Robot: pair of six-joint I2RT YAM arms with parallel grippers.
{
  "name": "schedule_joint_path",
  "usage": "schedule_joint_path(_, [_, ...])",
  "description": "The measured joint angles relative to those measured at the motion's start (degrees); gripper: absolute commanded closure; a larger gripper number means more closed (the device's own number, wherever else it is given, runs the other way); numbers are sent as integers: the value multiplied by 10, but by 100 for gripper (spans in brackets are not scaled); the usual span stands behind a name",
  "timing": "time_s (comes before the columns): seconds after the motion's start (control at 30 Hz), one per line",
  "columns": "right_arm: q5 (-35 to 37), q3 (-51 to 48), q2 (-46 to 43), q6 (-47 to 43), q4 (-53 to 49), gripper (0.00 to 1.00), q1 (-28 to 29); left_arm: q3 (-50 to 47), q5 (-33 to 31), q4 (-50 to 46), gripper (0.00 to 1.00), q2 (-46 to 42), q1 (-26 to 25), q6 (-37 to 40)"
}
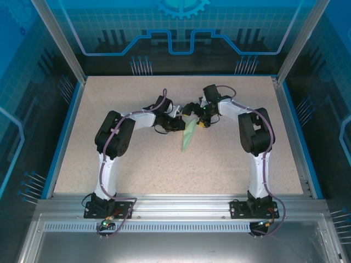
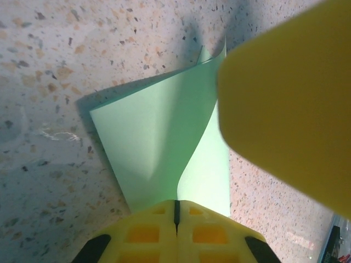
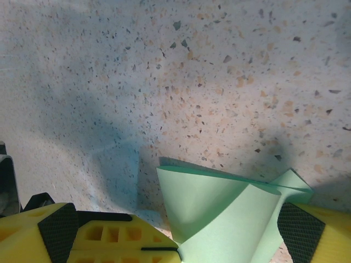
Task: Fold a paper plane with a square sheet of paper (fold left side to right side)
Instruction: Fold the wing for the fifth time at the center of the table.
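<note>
No legible text or markings

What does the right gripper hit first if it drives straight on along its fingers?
Likely the paper plane, its raised flap standing between the open fingers of the right gripper; behind that, the speckled tabletop. Depth is unclear.

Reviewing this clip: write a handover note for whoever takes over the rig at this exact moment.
Left pincer: shut, pinching the paper plane at one end.
Right pincer: open, fingers on either side of the raised flaps, not gripping.
Paper plane: middle of the table, a narrow pointed dart, with flaps curling up rather than lying flat.
Done: main folds.
Left: probably press the flaps flat, then release.
</note>
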Motion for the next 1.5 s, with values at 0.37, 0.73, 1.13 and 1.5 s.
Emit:
schedule_joint_path(0.37, [-21,-63,-48,10,37,4,-23,-4,0,-7,96,0,-21,1])
schedule_joint_path(0.73, [-28,-128,-139,-18,48,30,-53,-8,0,-16,96,1,-29,0])
schedule_joint_path(1.13, [-32,-140,-117,-22,40,22,-52,-8,0,-16,96,1,-29,1])
schedule_joint_path(1.5, [-32,-100,-68,-16,31,29,-33,-8,0,-17,96,1,-29,1])
